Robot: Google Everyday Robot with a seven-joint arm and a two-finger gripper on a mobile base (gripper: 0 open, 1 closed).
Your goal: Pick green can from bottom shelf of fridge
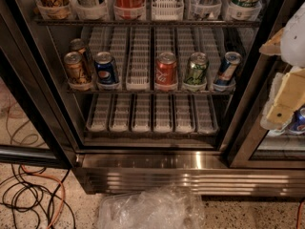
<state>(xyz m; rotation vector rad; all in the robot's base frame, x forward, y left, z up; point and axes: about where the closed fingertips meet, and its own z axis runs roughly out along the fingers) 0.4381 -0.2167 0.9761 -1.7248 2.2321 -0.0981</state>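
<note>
The green can (196, 69) stands upright in a white ribbed lane on the lowest can-bearing shelf (147, 90) of the open fridge (157, 163), right of centre. A red cola can (166, 68) is to its left and a blue-white-red can (227, 68) to its right. My gripper (285, 87), white and pale yellow, hangs at the right edge of the camera view, in front of the right door frame. It is to the right of the green can, well apart from it and nearer the camera. It holds nothing that I can see.
A blue can (106, 68) and brown cans (76, 67) stand at the shelf's left. Beneath it is a rack of empty lanes (152, 113). More cans stand on the upper shelf (143, 22). A crumpled plastic bag (150, 209) and cables (28, 194) lie on the floor.
</note>
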